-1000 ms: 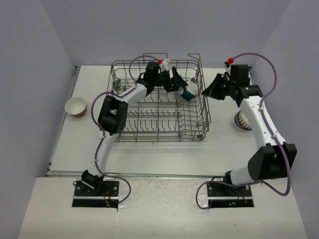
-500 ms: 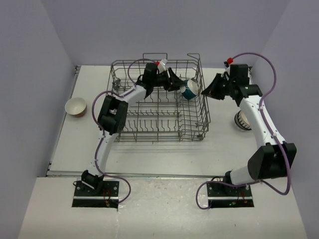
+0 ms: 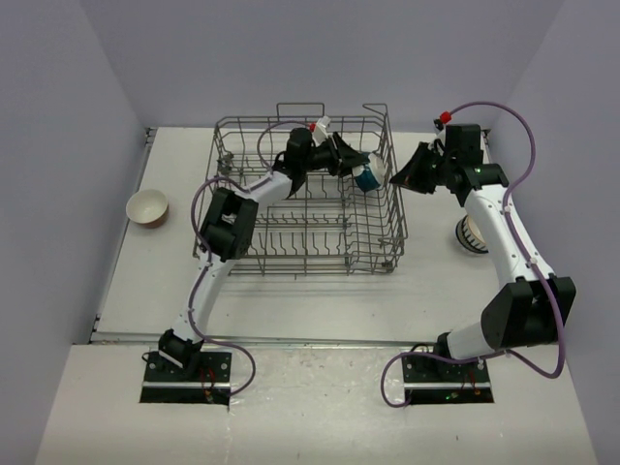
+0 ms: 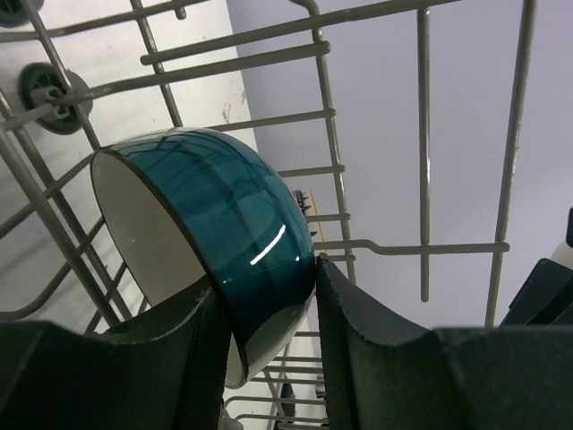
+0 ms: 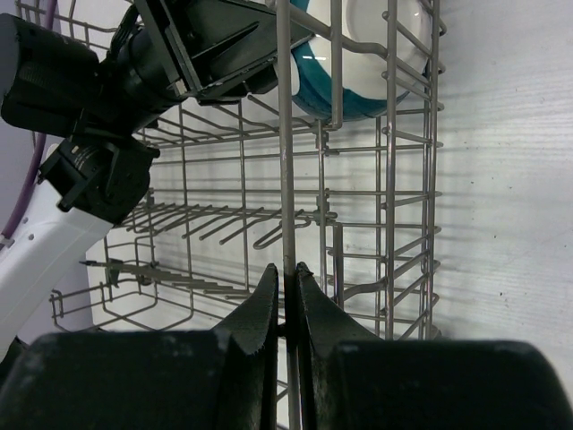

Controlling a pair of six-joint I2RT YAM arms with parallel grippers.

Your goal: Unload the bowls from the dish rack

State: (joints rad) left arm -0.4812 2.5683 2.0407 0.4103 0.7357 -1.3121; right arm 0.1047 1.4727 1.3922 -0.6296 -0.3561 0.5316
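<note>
Striped bowl (image 3: 469, 235) on counter (image 3: 291, 300) half hidden behind right arm (image 3: 506, 232). Left claw (image 4: 269, 300) is closing on teal bowl (image 4: 215, 206); right claw (image 5: 286, 285) pinches a dish rack (image 5: 285, 161) wire. Left elbow (image 3: 229, 223) has shifted right since earlier.

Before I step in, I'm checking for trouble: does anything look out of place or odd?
The right gripper is shut on an upright wire of the grey wire dish rack, not a bowl, seemingly bracing it. The left gripper is closing on the tilted teal-white ceramic bowl.

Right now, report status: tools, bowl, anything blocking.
Left tool closing on glossy teal ceramic bowl, white inside. Right tool clamped on side of grey wire dish rack. Bowl inside rack, upright side wires close beside it.
</note>
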